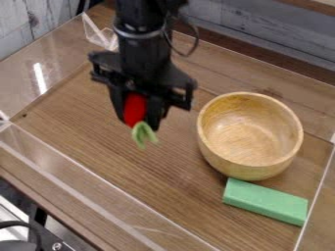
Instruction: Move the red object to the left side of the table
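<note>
The red object (133,108), a small rounded toy with a light-green leafy end hanging below it, is held between the fingers of my gripper (136,106) and hangs above the brown wood-grain table (78,137). The black gripper points straight down, shut on the toy. It hovers left of the wooden bowl (249,132), over the middle of the tabletop.
A flat green rectangular block (265,202) lies at the front right, just in front of the bowl. Clear acrylic walls (53,186) edge the table on the front and left. A clear stand sits at the back behind the arm.
</note>
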{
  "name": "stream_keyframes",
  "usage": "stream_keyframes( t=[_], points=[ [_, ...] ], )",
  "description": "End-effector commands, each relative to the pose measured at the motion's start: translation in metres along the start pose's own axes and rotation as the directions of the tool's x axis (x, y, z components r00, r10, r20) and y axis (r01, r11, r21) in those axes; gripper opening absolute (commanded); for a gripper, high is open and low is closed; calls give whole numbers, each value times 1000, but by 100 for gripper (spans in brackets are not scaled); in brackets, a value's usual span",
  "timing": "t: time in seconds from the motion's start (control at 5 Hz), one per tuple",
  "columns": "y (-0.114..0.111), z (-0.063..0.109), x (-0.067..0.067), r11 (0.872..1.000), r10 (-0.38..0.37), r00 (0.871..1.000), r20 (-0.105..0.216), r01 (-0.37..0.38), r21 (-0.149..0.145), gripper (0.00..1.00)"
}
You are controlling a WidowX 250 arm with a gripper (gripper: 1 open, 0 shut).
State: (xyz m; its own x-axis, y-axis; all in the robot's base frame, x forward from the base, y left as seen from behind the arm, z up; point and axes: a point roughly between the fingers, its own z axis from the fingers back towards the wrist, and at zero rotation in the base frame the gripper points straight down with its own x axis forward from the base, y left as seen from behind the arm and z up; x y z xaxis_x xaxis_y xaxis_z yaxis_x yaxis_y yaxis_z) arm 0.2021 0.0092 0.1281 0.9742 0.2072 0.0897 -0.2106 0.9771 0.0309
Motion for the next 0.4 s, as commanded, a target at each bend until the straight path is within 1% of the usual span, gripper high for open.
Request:
stream_keyframes(
  t=[0.0,0.2],
  points=[
    [9,17,17,1000,-11,998,59,11,3,0],
    [15,21,21,999,-41,997,63,41,11,0]
  ],
)
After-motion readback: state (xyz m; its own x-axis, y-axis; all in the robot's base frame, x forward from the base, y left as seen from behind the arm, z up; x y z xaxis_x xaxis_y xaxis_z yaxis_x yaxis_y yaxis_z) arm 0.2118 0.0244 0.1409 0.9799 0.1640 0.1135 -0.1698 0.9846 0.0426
